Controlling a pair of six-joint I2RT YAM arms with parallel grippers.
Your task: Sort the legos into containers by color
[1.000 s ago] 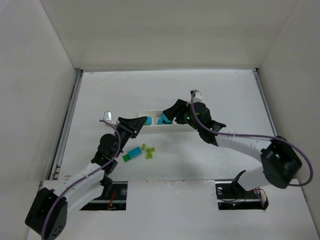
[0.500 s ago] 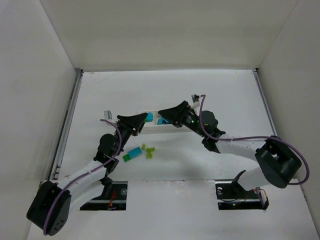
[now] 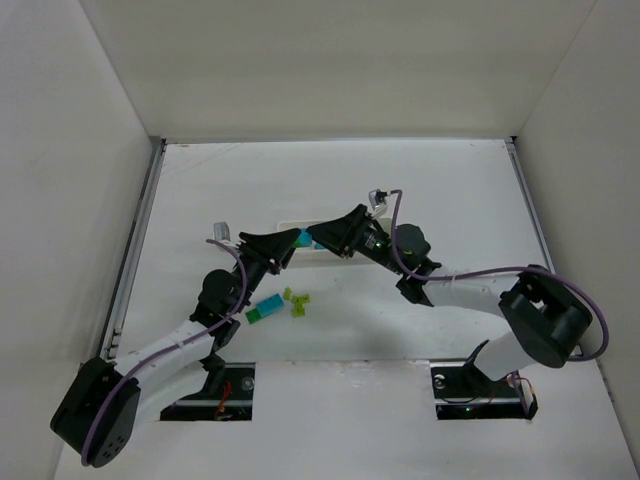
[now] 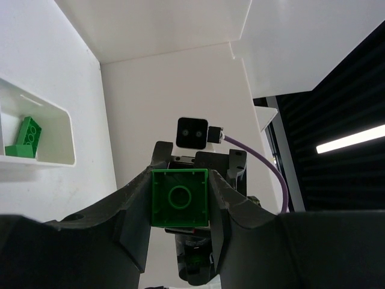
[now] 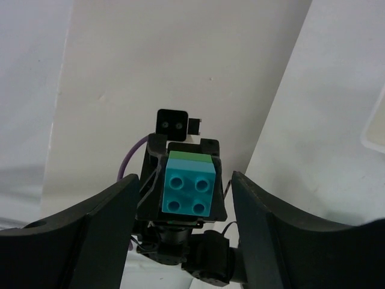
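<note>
Squarely, I'd pinch the cyan plastic brick [image 5: 190, 191] with my open right gripper [image 5: 186, 177], left gripper [image 4: 180, 180] clamping the dark-green brick [image 4: 179, 198].

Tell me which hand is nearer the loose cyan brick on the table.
Left. The left hand, gripping a green brick, hangs just beyond the cyan brick; the right hand is farther beyond it, to the right.

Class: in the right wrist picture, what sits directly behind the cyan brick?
A green brick, of which only a thin top strip shows. The cyan brick covers the rest of it from this view.
</note>
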